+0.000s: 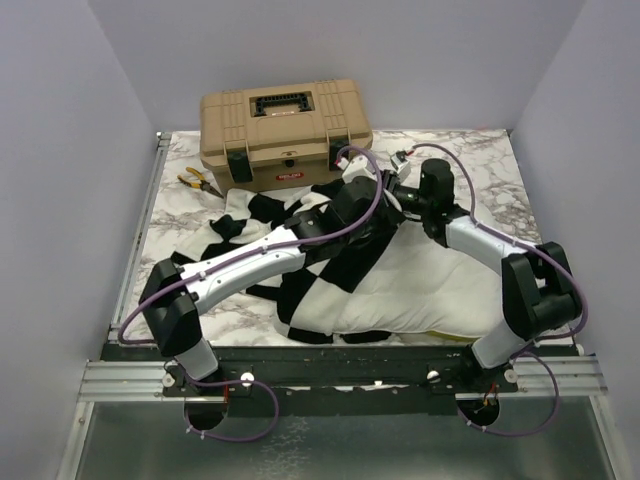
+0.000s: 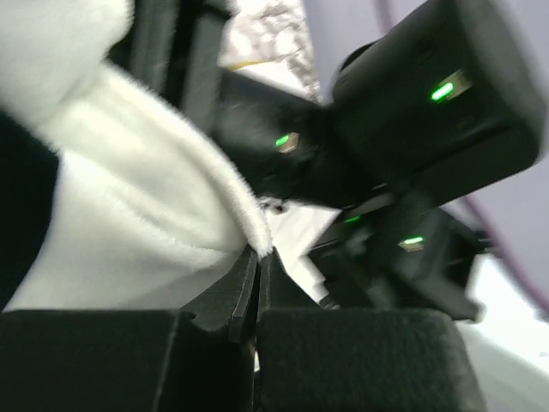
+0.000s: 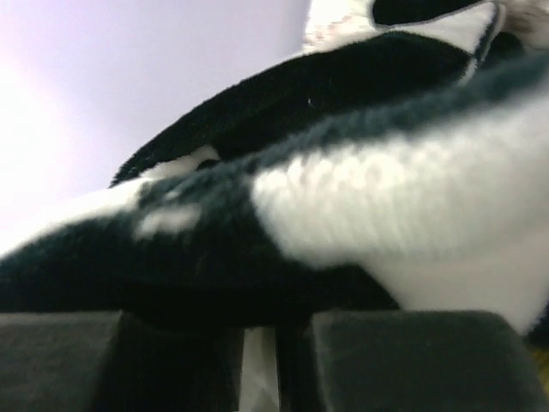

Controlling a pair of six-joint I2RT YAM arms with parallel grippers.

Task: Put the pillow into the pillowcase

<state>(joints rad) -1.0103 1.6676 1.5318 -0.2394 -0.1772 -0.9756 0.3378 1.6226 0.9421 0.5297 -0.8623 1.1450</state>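
**Pillowcase hem pinched, pillow centre-right**

Bare marble table [image 1: 175,225] on the left, with pliers [image 1: 200,182] far-left beside the tan toolbox [image 1: 285,135]. The checkered pillowcase [image 1: 325,295] is bunched at centre over the left end of the white pillow [image 1: 430,285], which reaches the near edge. At centre, the left gripper [image 2: 257,257] is clamped on the hem. The right gripper [image 3: 274,348] is under fleece, grip can't tell. Some bare marble far-right. Pale walls close in on three sides.

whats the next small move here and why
Probably draw the pillowcase a little further right over the pillow. The left gripper is shut on the case's white hem, the case covers only the pillow's left end, and the right half lies bare.
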